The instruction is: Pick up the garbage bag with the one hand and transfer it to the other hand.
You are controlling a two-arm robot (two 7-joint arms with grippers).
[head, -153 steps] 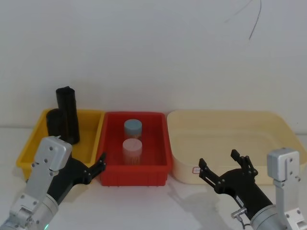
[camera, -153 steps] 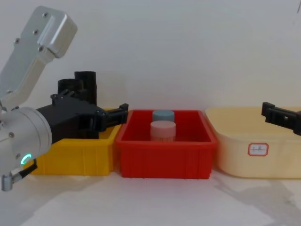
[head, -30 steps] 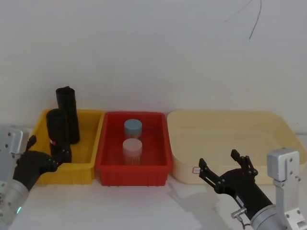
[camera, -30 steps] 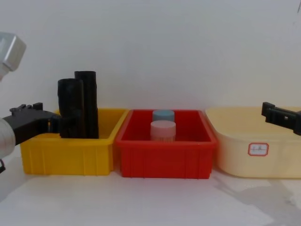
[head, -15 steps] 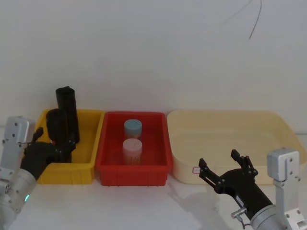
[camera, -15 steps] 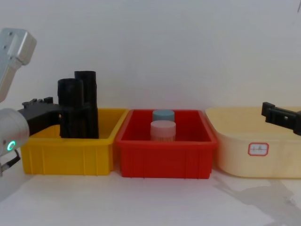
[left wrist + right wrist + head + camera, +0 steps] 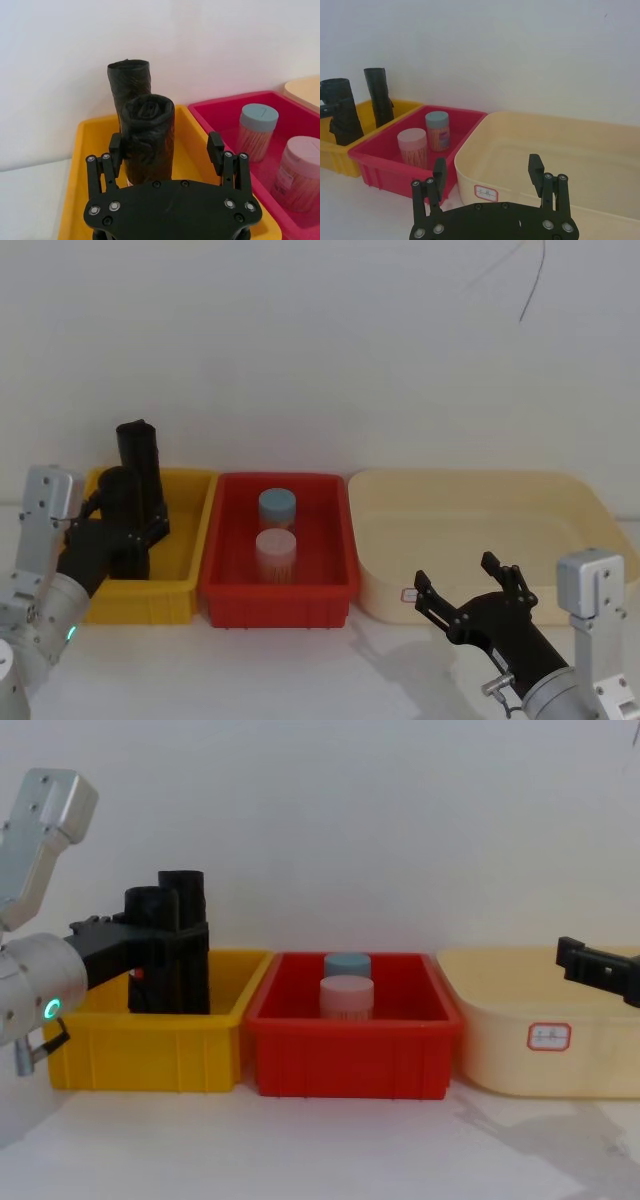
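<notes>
Left gripper (image 7: pixel 165 146) is reaching into the yellow bin (image 7: pixel 150 602) at table left, its fingers (image 7: pixel 216 146) standing open on either side of the garbage bag (image 7: pixel 147 125). One finger is sitting close against the bag's side and the other is standing off with a clear gap, so nothing is being gripped. The bag is standing upright inside the bin, with a small red mark (image 7: pixel 140 975) showing low on it in the chest view. A second, taller black roll (image 7: pixel 129 80) is standing just behind it. The red bin (image 7: pixel 280 605) alongside is holding a blue-lidded jar (image 7: pixel 277 508) and a pink-lidded jar (image 7: pixel 275 552). Right gripper (image 7: pixel 460 585) is hovering low in front of the cream bin (image 7: pixel 560 530), fingers spread wide and holding nothing, well apart from the bag.
</notes>
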